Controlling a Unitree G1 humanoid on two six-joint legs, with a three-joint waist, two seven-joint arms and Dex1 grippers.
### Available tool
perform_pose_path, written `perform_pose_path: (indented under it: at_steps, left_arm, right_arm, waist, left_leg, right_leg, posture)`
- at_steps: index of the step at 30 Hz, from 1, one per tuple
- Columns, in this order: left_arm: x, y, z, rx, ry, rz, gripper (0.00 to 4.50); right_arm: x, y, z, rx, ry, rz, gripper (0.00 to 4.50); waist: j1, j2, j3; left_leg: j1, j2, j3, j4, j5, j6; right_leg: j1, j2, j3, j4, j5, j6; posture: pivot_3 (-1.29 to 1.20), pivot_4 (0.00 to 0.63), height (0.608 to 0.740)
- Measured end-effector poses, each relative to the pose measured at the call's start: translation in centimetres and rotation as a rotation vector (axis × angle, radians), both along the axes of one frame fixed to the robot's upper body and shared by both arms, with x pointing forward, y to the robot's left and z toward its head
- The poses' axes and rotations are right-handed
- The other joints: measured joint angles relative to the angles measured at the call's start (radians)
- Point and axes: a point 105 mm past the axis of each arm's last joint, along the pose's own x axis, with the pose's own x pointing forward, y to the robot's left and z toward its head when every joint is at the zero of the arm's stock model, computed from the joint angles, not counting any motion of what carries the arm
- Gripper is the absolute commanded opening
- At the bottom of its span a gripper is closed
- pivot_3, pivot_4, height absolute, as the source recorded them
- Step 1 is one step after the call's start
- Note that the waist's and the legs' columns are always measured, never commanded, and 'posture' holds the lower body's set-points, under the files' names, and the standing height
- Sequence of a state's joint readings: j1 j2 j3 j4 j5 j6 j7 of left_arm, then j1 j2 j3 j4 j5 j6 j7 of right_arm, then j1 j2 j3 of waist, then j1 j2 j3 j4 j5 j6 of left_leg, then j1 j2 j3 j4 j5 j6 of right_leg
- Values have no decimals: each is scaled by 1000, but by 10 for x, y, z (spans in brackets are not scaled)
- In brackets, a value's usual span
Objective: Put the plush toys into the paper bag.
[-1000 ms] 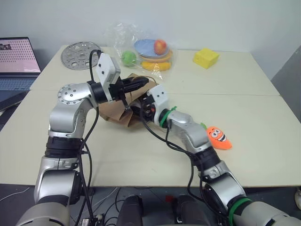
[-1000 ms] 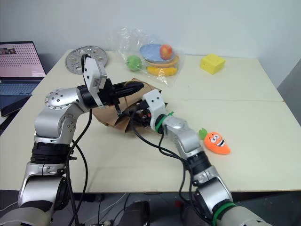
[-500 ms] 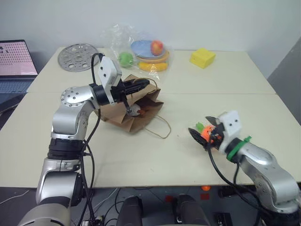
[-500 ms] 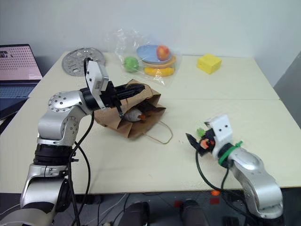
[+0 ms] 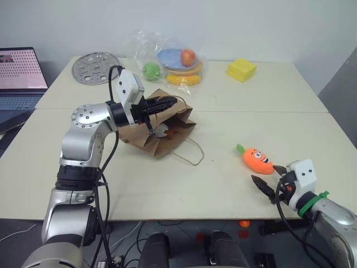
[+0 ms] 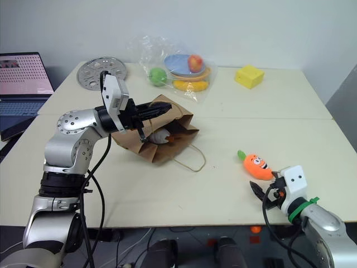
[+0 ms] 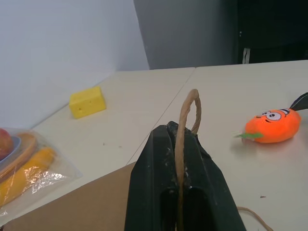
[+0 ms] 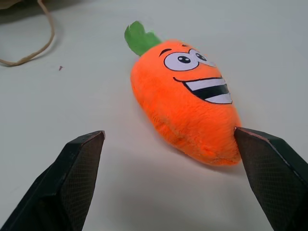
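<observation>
The brown paper bag (image 5: 140, 140) lies on its side at centre left, mouth facing right. My left gripper (image 5: 169, 102) is shut on its upper cord handle (image 7: 188, 109) and holds the mouth up. A white plush toy (image 6: 159, 135) rests just inside the mouth. The orange carrot plush toy (image 8: 185, 103) with green leaves lies on the table at the right (image 5: 258, 160). My right gripper (image 5: 271, 180) is open just short of the carrot, near the table's front edge, with a finger standing on either side and nothing held.
The bag's second cord handle (image 5: 190, 153) loops loose on the table. At the back stand plastic-wrapped fruit on plates (image 5: 174, 60), a yellow block (image 5: 241, 70) and a perforated metal disc (image 5: 95, 61). A laptop (image 5: 20, 72) sits far left.
My right arm came out of the bag's mouth, leaving the white toy inside, and swung right and back to the carrot by the front edge. The left gripper kept still on the handle.
</observation>
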State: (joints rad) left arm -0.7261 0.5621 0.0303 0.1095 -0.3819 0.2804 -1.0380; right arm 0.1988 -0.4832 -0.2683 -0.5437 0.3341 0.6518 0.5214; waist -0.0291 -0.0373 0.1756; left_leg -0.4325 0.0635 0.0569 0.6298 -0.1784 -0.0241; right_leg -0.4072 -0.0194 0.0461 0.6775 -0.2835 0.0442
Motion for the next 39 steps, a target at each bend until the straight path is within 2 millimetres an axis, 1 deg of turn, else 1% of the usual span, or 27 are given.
perform_pose_path:
  at_steps: [2, 5, 10, 12, 14, 15, 16, 18, 21, 22, 24, 26, 28, 32, 36, 39]
  left_arm:
    - [0, 0, 0, 0, 1, 1, 0]
    - [0, 0, 0, 1, 3, 2, 0]
    - [-1, 0, 1, 3, 3, 1, 0]
    - [-3, -2, 3, 7, -9, -5, 0]
    - [-3, -2, 4, 8, -12, -4, 0]
    - [-3, -1, 3, 9, -11, -3, 0]
    - [-3, -1, 2, 10, -8, -1, 0]
    - [-3, 0, 1, 11, -4, 3, 0]
    - [-3, 2, 1, 15, -3, 7, 0]
    - [-3, 3, 1, 16, -4, 9, 0]
    - [-3, 2, 1, 16, -5, 6, 0]
    - [-3, 2, 1, 16, -6, 4, 0]
    - [-3, 2, 2, 17, -6, 6, 0]
    - [-2, 1, 5, 17, -14, 2, 0]
    - [-3, -1, 7, 17, -19, -8, 0]
    - [-3, -1, 7, 19, -17, -11, 0]
  right_arm:
    - [5, -1, 0, 0, -11, 6, 4461]
    - [10, 3, -3, 11, -13, 25, 3883]
    - [16, 9, 0, 19, -33, 57, 2140]
    - [19, 9, 2, 20, -41, 60, 1244]
    - [19, 9, 3, 17, -43, 67, 658]
    - [19, 9, 4, 13, -44, 75, 286]
    - [20, 10, 5, 12, -47, 86, 59]
    - [22, 13, 11, 21, -58, 116, 59]
    - [33, 29, 31, 54, -107, 195, 59]
    - [37, 39, 39, 72, -120, 237, 59]
    - [45, 68, 57, 108, -160, 335, 59]
    - [49, 87, 66, 123, -183, 393, 59]
    - [55, 100, 64, 132, -171, 411, 59]
    - [72, 129, 52, 159, -122, 421, 59]
    - [88, 163, 54, 195, -121, 450, 59]
    - [97, 176, 55, 219, -117, 451, 59]
  waist:
    - [0, 0, 0]
    - [0, 0, 0]
    - [0, 0, 0]
    - [0, 0, 0]
    - [0, 0, 0]
    - [0, 0, 0]
    - [0, 0, 0]
    - [-1, 0, 0]
    - [-4, 0, 0]
    - [-5, 0, 0]
    - [-5, 0, 0]
    - [-2, 0, 0]
    - [3, 0, 0]
    - [3, 0, 0]
    - [0, 0, 0]
    - [-1, 0, 0]
  left_leg:
    - [0, 0, 0, 0, 0, 0]
    - [0, 0, -1, -1, 0, 0]
    - [0, 0, -2, -2, 0, 0]
    - [0, 0, -1, -2, 0, 0]
    - [0, 0, -1, -1, 0, 0]
    - [0, 0, -1, -1, 0, 0]
    - [0, 0, -1, -1, 0, 0]
    - [0, 0, -1, -1, 0, 0]
    - [0, 0, -1, -1, 0, 0]
    - [0, 1, -1, -1, 0, 0]
    - [0, 1, -2, -1, 0, 0]
    - [0, 1, -2, -1, 0, 0]
    - [-1, 1, -3, -1, 0, 0]
    - [-2, 0, -2, -1, 0, 0]
    - [-2, 1, -2, -1, 0, 0]
    - [-2, 1, -2, -1, 0, 0]
  right_leg:
    - [0, 0, 0, 0, 1, 1]
    - [0, 0, -2, 0, 1, 1]
    - [0, 1, -2, 0, 1, 1]
    - [0, 1, -2, 0, 1, 1]
    - [0, 0, -2, 0, 1, 1]
    - [0, 0, -2, 0, 1, 1]
    - [0, 0, -1, 0, 1, 1]
    - [0, 0, -1, 1, 1, 1]
    - [0, 1, -1, 1, 1, 1]
    - [0, 1, -1, 1, 2, 1]
    - [0, 1, -2, 2, 2, 1]
    - [0, 2, -2, 2, 2, 0]
    - [0, 1, -3, 1, 2, 0]
    - [-1, 1, -2, 0, 2, 0]
    - [-1, 1, -3, 2, 2, 0]
    - [-2, 1, -3, 2, 2, 0]
  posture:
    - [0, 150, 740]
    - [0, 150, 740]
    - [0, 150, 740]
    - [0, 150, 740]
    - [0, 150, 740]
    - [0, 150, 740]
    - [0, 150, 740]
    - [0, 150, 740]
    - [0, 150, 740]
    - [0, 150, 740]
    - [0, 150, 740]
    - [0, 150, 740]
    - [0, 150, 740]
    - [0, 150, 740]
    - [0, 150, 740]
    - [0, 150, 740]
